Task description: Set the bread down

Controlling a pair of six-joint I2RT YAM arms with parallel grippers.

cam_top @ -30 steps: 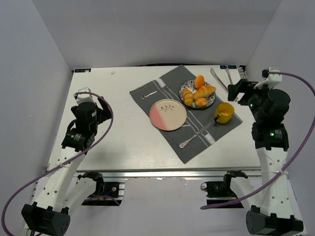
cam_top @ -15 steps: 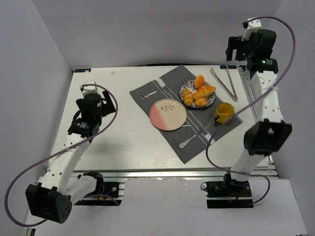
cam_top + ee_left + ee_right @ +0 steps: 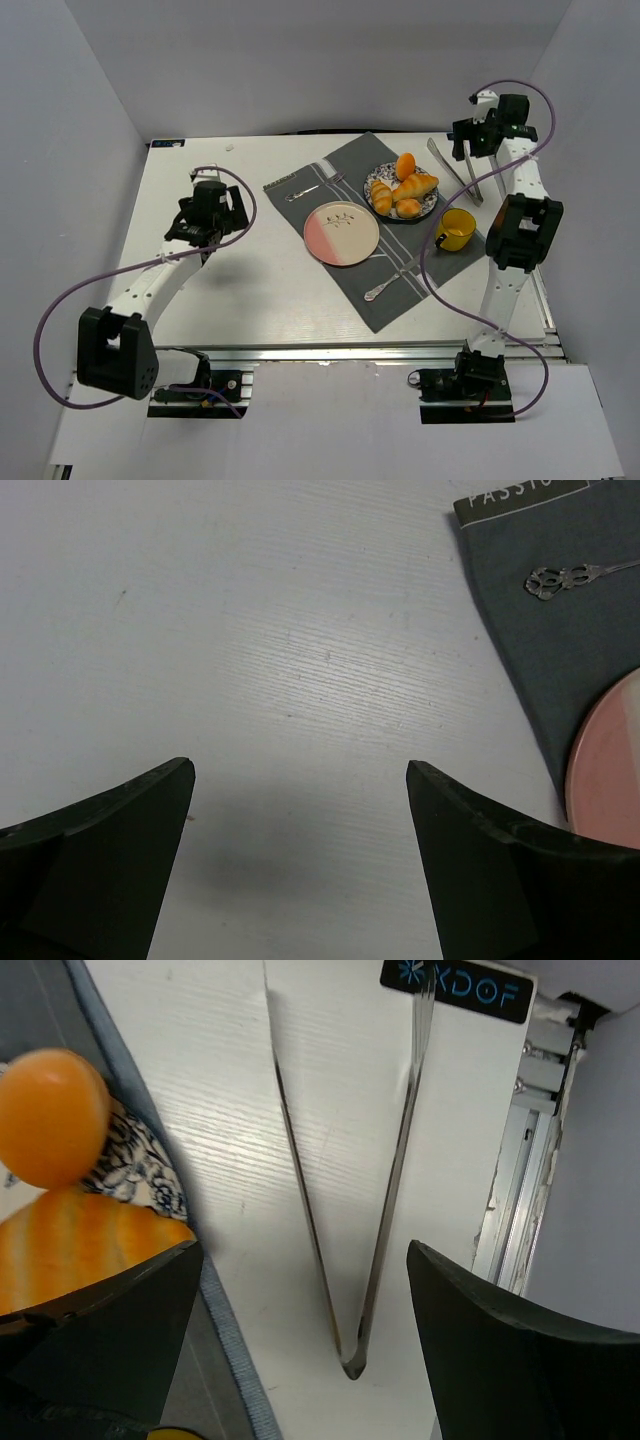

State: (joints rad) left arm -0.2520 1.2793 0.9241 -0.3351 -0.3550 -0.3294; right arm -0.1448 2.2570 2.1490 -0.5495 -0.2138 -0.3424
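Bread rolls (image 3: 405, 190) sit piled on the patterned plate (image 3: 371, 186), with the yellow mug (image 3: 457, 229) and pink plate (image 3: 341, 233) close by. Right gripper (image 3: 300, 1247) gapes over the tongs (image 3: 349, 1363); left gripper (image 3: 300, 765) gapes above the white tabletop (image 3: 300, 630) beside the mat (image 3: 530, 630).

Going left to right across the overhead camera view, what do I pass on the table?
Left arm's black end effector, round pink plate, blue patterned plate of bread rolls, yellow mug.
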